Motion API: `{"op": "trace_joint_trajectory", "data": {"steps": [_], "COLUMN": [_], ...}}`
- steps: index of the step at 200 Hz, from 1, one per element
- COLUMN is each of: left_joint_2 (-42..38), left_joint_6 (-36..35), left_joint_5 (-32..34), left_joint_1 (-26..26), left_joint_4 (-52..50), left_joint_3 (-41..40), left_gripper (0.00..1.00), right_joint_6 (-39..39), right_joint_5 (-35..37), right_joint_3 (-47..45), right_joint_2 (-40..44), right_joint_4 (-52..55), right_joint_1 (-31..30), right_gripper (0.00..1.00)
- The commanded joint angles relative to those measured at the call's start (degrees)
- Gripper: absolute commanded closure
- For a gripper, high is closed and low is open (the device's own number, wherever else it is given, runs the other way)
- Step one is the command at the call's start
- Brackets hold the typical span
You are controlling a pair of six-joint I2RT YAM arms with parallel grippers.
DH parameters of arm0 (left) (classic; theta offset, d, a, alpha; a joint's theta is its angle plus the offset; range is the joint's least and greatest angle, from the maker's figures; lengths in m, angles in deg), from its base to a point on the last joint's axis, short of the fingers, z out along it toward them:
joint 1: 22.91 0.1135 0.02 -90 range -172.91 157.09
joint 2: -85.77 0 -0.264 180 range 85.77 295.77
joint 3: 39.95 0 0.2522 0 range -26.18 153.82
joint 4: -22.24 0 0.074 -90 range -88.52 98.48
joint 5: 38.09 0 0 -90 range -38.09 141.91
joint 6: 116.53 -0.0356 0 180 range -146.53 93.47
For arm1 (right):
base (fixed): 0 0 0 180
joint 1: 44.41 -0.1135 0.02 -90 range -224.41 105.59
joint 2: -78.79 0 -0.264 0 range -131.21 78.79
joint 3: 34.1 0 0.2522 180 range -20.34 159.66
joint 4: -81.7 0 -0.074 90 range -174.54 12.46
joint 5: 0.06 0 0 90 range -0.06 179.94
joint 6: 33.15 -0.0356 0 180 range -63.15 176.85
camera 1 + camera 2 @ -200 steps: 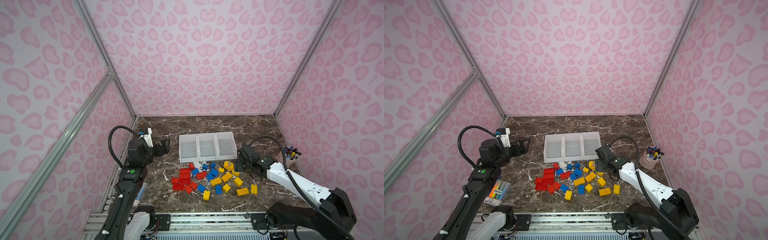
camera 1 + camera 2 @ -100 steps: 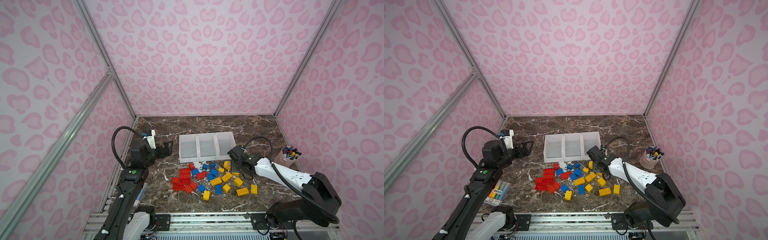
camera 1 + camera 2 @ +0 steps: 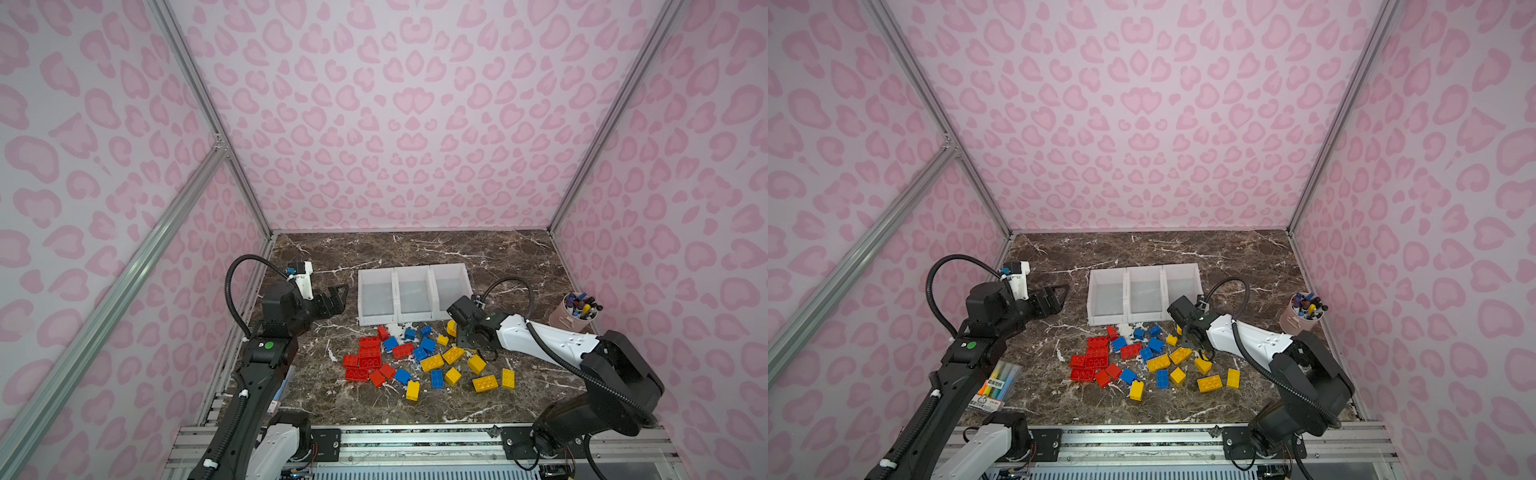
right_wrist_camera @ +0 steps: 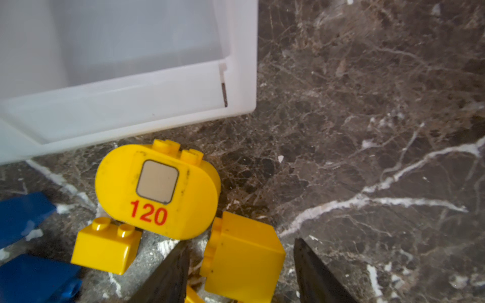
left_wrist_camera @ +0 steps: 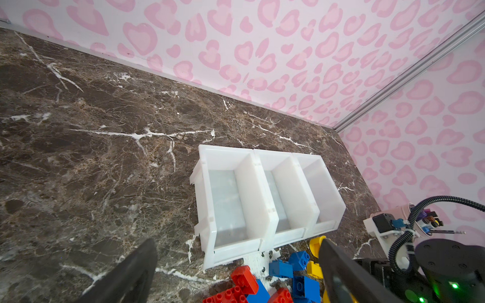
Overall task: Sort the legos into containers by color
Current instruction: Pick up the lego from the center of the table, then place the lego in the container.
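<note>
1. The left gripper [image 3: 338, 299] hangs above the worktop [image 3: 457, 257], just left of the containers [image 3: 396, 291]. Its jaws are spread wide with nothing between them.
2. The containers are three white bins joined in a row, sitting mid-worktop with their open tops up.
3. The legos [image 3: 419, 353] lie scattered on the worktop, on the near side of the bins. The reds [image 3: 369, 357] bunch on the left, the blues [image 3: 428, 345] sit in the middle and the yellows [image 3: 484, 383] spread out to the right.
4. The right arm reaches in from the near right. The right gripper [image 4: 240, 242] is low at the far-right edge of the pile, close to the near corner of the right-hand bin.
5. From its wrist camera, the jaws are part open and straddle a square yellow brick [image 4: 244, 262] that lies on its side. A strip of marble shows between the brick and one finger [image 4: 315, 272]. On the studded side the gap is too tight to call. I see no firm clamp.
6. A rounded yellow piece [image 4: 157, 191], printed "120" in red, lies between that brick and the bin's front wall. A small yellow brick [image 4: 105, 246] is just beside it, and blue bricks [image 4: 23, 215] are nearby.
7. A pinkish cup of pens [image 3: 575, 309] stands at the worktop's right edge, well apart from the pile. A pack of markers [image 3: 996, 382] lies near left, beside the left arm.
</note>
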Motion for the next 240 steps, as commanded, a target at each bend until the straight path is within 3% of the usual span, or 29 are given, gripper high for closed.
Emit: {"op": "trace_joint_trajectory", "data": {"steps": [1,44,93,133,166,240], "left_joint_2": [-0.25,-0.38,-0.49,-0.92,-1.23,-2.32], "left_joint_6": [0.25,0.28,0.48,0.65,0.78,1.10], "left_joint_5": [-0.82,-0.77,-0.86,-0.60,-0.41,0.19], "left_joint_1": [0.04,-0.09,-0.10,-0.11,-0.13,-0.19], "left_joint_4": [1.03,0.92,0.99,0.79,0.56,0.22], "left_joint_3": [-0.25,-0.30,-0.52,-0.57,-0.57,-0.66], "left_gripper": [0.03,0.03,0.03,0.03,0.03,0.03], "right_joint_6": [-1.44,-2.85,-3.56,-3.05,-2.60,5.94], "right_joint_5": [0.48,0.36,1.27,1.12,1.58,5.21], "right_joint_3": [-0.36,-2.26,-3.42,-3.11,-2.60,11.00], "right_joint_2": [-0.65,0.30,1.10,0.41,1.44,6.63], "right_joint_4": [-0.43,-0.12,0.89,0.54,1.68,10.52], "right_joint_1": [-0.11,-0.06,-0.11,-0.10,-0.05,1.46], "right_gripper": [0.38,0.45,0.46,0.61,0.63,0.63]}}
